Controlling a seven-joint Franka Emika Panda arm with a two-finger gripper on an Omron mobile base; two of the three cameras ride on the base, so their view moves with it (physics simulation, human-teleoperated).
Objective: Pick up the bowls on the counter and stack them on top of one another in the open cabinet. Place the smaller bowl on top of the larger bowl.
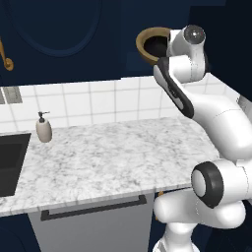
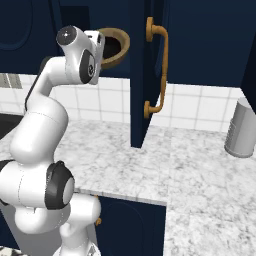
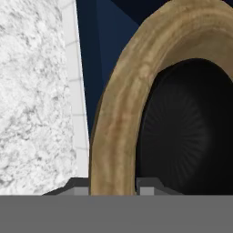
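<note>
The wooden bowl is raised to the level of the open cabinet, tipped so its mouth faces outward, with the arm's hand pressed close against it. In the hand view the two finger tips sit on either side of the wooden bowl's thick rim, so the pincer appears clamped on that rim. The black bowl seems to lie inside the wooden one: the dark ribbed surface within the tan rim suggests it, though it could be the wooden bowl's shadowed interior; I cannot tell for certain. The counter carries no bowl in either base view, so both appear lifted. Judged remaining: set the wooden bowl flat on the cabinet shelf, release it, and confirm that the black bowl rests on top. The left base view shows a soap dispenser and the sink; the right base view instead shows the cabinet door with its brass handle standing open just beside the bowl, and a grey canister.
</note>
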